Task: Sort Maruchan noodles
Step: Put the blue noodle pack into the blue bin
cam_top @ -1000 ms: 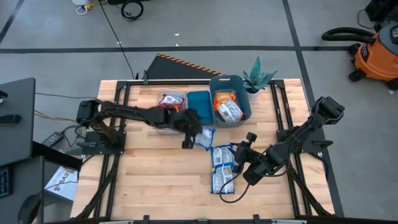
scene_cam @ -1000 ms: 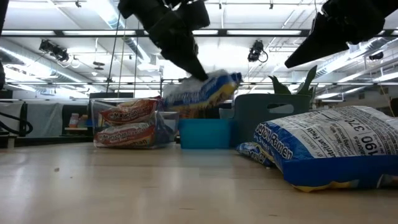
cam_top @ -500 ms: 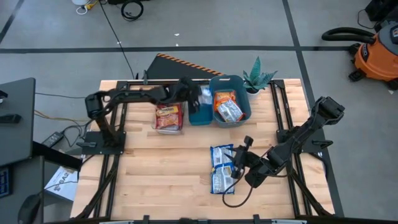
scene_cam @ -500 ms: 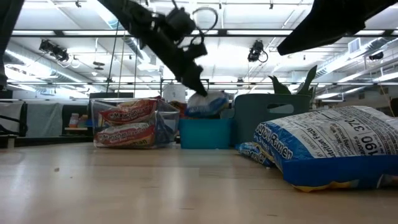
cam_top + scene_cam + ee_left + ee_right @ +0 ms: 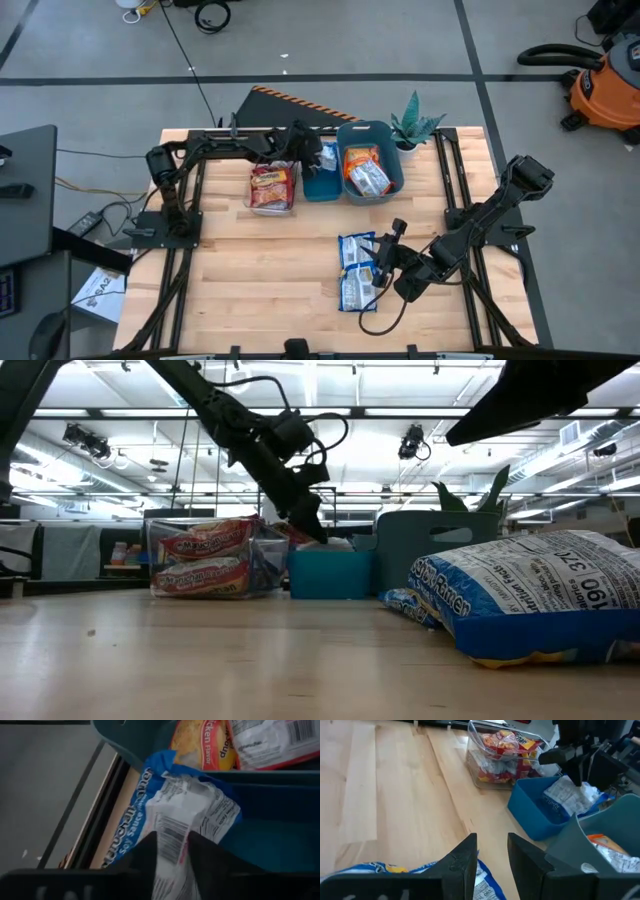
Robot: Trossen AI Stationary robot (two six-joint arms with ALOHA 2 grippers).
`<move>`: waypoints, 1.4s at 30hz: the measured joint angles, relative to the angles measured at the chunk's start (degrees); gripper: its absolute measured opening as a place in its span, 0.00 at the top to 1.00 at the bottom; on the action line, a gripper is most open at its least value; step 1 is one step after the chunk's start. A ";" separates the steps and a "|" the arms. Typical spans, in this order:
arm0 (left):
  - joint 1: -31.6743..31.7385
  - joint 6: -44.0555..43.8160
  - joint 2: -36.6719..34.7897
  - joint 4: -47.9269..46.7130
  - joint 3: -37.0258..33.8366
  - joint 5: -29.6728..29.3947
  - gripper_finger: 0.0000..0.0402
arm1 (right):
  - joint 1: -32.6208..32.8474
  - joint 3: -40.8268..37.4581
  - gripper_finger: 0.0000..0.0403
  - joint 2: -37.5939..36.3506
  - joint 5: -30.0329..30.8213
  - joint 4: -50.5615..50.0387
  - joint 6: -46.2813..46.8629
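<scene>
Near edge of the table: right gripper hovers well above the table just beside two blue-trim noodle packets lying flat right of centre, fingers parted a little with nothing between them, one blue packet edge showing just below them in the right wrist view. Same blue-trim packet fills the foreground of the low view. Farther back, a row of containers: clear bin with red-trim packets stacked inside, teal bin next to it, then a larger grey-blue bin holding orange-trim packets. Left gripper reaches across the back of the table and sits over the teal bin, fingers opening on a blue-trim packet, letting go of its barcode end; packet hangs crumpled at the teal bin's rim, partly inside it. Right wrist view shows it too, resting in the teal bin under the left gripper. Small plant at the back right corner.
</scene>
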 joint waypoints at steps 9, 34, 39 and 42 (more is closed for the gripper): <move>-6.27 -0.72 -7.20 -5.35 0.09 6.23 0.55 | 0.02 0.02 0.72 -0.01 0.89 -4.19 -0.47; -25.98 -19.63 9.28 8.35 0.01 6.10 0.57 | -0.15 0.02 0.74 -10.19 -8.76 -25.45 7.00; -24.79 -22.82 11.20 14.31 0.19 11.48 0.57 | -0.15 0.02 0.75 -10.05 -8.03 -24.95 7.87; -25.63 -22.97 13.10 18.19 0.08 13.67 0.57 | -0.13 0.02 0.75 -9.62 -7.75 -23.81 8.57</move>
